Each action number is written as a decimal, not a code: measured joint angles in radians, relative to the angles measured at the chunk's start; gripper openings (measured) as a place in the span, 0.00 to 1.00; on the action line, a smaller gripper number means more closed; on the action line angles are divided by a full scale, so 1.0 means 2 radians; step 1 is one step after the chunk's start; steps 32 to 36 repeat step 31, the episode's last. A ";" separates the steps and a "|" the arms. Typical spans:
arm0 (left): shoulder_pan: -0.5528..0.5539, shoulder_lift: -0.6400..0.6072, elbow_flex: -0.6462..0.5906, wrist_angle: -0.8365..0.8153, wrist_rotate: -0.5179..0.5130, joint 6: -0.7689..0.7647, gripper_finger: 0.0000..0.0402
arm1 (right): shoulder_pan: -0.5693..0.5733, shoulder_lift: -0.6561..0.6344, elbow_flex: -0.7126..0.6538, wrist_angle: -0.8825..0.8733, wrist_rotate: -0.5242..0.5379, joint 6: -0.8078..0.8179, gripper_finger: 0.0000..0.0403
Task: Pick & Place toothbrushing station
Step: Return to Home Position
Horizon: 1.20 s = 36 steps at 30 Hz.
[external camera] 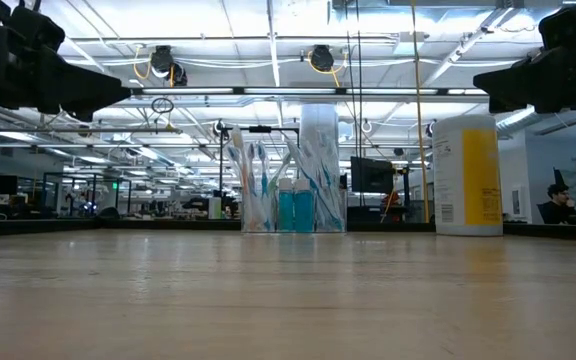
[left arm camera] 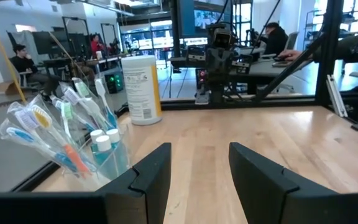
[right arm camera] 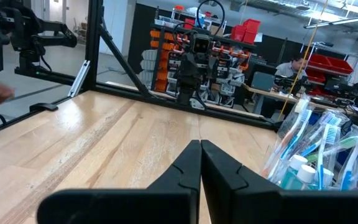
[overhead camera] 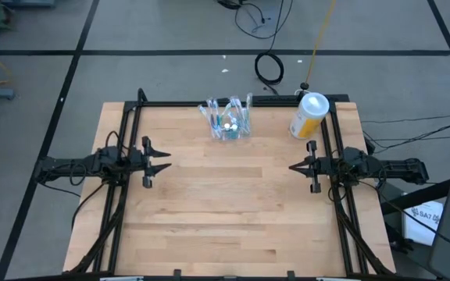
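While the toothbrushing station (overhead camera: pixel 229 125) stands full of toothbrushes (right arm camera: pixel 328 143) | left pincer (overhead camera: pixel 166 161) released | right pincer (overhead camera: pixel 292 167) clenched

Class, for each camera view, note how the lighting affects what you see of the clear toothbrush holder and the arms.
High view: even overhead light, no hard shadows on the table. Low view: bright ceiling lights backlight the holder; the left arm and right arm read as black silhouettes at the top corners. Left wrist view: the holder's plastic catches pale glints.
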 joint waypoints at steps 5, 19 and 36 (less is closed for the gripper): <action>0.000 0.000 -0.001 0.009 -0.002 0.003 0.42 | 0.000 0.000 0.000 0.000 0.000 0.000 0.01; 0.000 0.000 -0.001 0.012 -0.002 0.002 0.42 | 0.000 0.000 0.000 0.000 0.000 0.000 0.01; 0.000 0.000 0.000 0.012 -0.001 0.003 0.42 | 0.000 0.000 0.000 0.000 0.000 0.000 0.01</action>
